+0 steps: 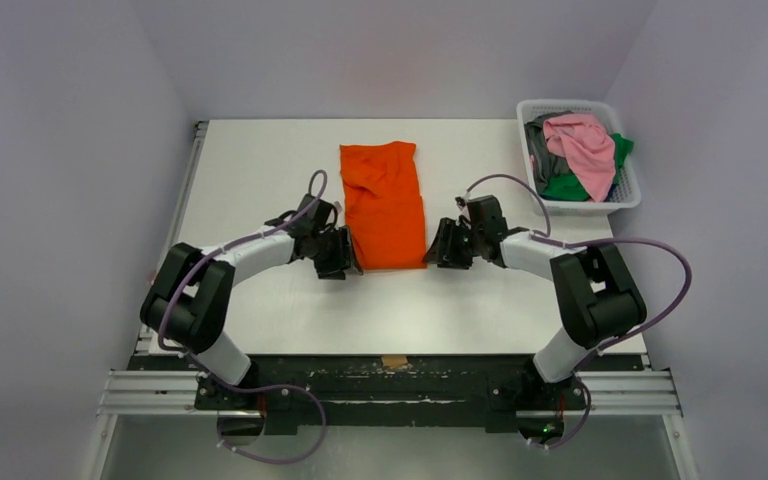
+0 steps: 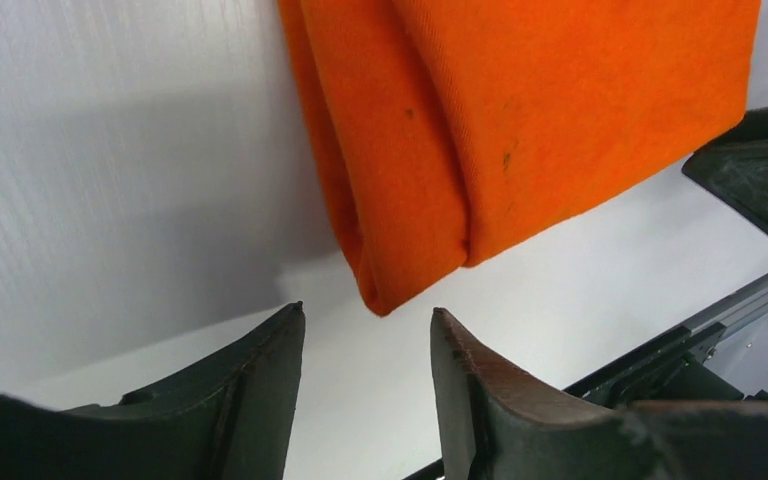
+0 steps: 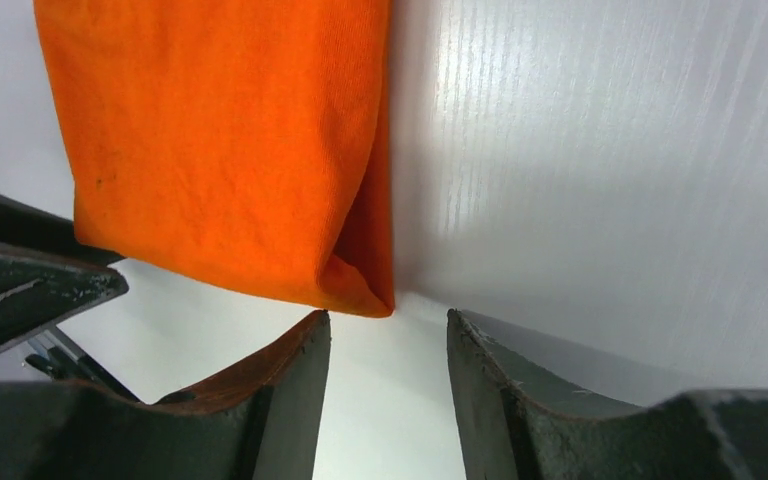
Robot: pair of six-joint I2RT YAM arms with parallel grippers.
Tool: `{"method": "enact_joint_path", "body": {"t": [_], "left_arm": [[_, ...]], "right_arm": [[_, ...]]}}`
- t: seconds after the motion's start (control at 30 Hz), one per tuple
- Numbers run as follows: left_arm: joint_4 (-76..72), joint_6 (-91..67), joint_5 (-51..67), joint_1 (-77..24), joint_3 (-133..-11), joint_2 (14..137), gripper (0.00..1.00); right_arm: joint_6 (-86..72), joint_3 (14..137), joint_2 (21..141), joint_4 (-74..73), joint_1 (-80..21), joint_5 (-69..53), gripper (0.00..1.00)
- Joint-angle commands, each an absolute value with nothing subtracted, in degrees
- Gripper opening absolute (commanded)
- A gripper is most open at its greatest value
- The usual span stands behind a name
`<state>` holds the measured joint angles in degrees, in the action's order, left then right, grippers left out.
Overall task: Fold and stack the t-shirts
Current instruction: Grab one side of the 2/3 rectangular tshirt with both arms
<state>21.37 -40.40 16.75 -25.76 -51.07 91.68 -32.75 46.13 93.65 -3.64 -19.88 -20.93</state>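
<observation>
The orange t-shirt (image 1: 384, 205) lies mid-table (image 1: 260, 180), folded into a narrow strip with its near edge toward the arms, probably so that each arm can take one corner for the next fold. The left gripper (image 2: 365, 325) and right gripper (image 3: 388, 325) sit low just off those corners, jaws spread and holding nothing. The pink t-shirt (image 1: 585, 145), green t-shirt (image 1: 565, 187) and grey t-shirt (image 1: 543, 155) lie heaped in the white basket (image 1: 582, 209) far right, seemingly kept aside for later.

Bright, even, diffuse light.
Soft grey shadow falls on the table (image 3: 610, 150) beside the orange t-shirt (image 3: 220, 150); overview sharp.
</observation>
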Motion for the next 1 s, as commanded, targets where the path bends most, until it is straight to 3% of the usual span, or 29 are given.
{"method": "enact_joint_path", "body": {"t": [0.0,0.17,0.27,0.37,0.63,0.7,0.8,0.97], "left_arm": [[14.9,-39.5,18.5,-25.7,-52.5,94.5,0.45],[16.0,-38.4,17.1,-25.7,-55.3,98.1,0.39],[16.2,-38.0,16.8,-25.7,-56.0,99.4,0.24],[15.6,-38.1,17.2,-25.7,-55.5,99.4,0.01],[13.8,-38.4,17.4,-25.7,-53.4,98.9,0.0],[13.1,-38.4,17.0,-25.6,-52.6,98.4,0.0],[12.8,-38.4,15.6,-25.6,-51.0,96.8,0.0],[12.9,-39.5,13.3,-25.7,-45.5,92.3,0.0]], "right_arm": [[-33.5,44.2,92.6,2.3,-20.6,-25.3,0.45],[-33.1,44.0,94.2,2.6,-20.7,-24.6,0.41],[-32.9,44.5,95.4,2.7,-20.7,-24.5,0.37],[-33.2,44.9,96.4,3.4,-20.9,-25.8,0.34],[-34.0,45.1,98.8,5.4,-23.0,-29.4,0.28],[-34.1,45.0,99.1,5.3,-23.1,-28.9,0.21],[-34.1,44.7,98.3,3.9,-23.1,-26.5,0.01],[-34.8,42.0,93.9,0.2,-23.1,-23.0,0.0]]}}
